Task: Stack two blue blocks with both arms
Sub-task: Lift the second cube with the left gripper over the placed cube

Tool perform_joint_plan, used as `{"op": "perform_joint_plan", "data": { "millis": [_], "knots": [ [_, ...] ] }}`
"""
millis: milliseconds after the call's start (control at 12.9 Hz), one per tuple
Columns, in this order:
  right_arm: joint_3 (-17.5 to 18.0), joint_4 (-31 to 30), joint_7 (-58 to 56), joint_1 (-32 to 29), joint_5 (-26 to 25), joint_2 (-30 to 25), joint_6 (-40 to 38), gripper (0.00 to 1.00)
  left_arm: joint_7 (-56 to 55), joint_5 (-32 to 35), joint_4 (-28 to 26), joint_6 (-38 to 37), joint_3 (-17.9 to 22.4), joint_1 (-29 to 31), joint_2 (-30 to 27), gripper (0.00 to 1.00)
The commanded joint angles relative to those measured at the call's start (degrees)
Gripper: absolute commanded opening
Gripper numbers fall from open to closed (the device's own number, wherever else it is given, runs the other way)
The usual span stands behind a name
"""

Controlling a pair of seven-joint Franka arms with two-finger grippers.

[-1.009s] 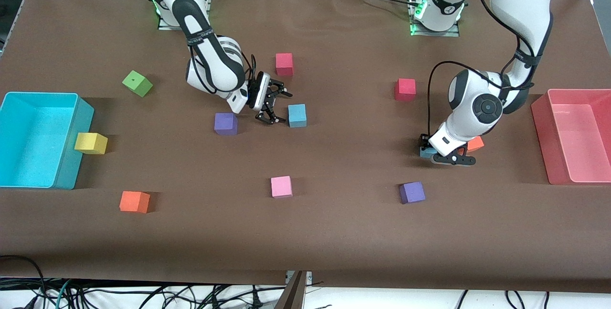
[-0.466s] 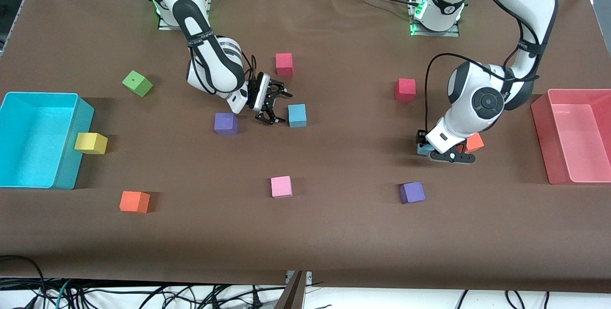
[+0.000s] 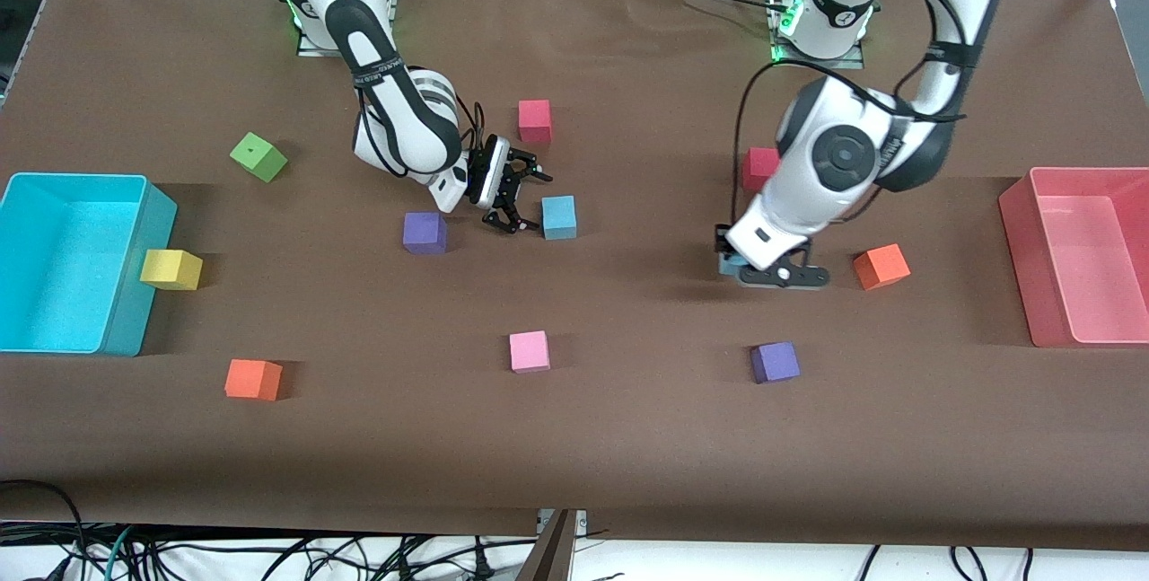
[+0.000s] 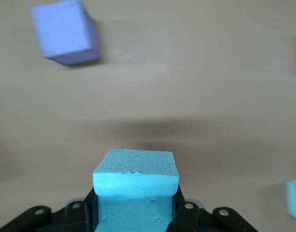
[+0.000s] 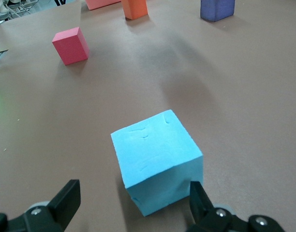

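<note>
My left gripper is shut on one sky-blue block and holds it well above the table, between a red cube and a purple cube. In the left wrist view the block fills the space between the fingers of the left gripper. The other sky-blue block sits on the table near the middle. My right gripper is open, low beside this block on the side toward the right arm's end. In the right wrist view this block lies just ahead of the spread fingers of the right gripper.
Purple cubes, red cubes, orange cubes, a pink cube, a green cube and a yellow cube lie scattered. A cyan bin and a pink bin stand at the table's ends.
My left gripper has carried its blue block toward the middle of the table, uncovering the orange cube beside it. The right gripper has hardly moved.
</note>
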Motion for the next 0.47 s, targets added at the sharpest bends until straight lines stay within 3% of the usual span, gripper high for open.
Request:
{"op": "perform_joint_plan", "data": {
  "millis": [0, 388],
  "knots": [
    [0.3, 0.4, -1.5, 0.2, 2.1, 0.0, 0.0, 1.00, -6.2, -1.1, 4.9, -1.4, 0.7, -5.6, 2.8, 0.00],
    [0.4, 0.6, -1.5, 0.3, 2.6, 0.4, -0.1, 1.00, -22.3, -4.0, 11.5, -1.4, 0.7, -15.3, 8.7, 0.00]
  ]
}}
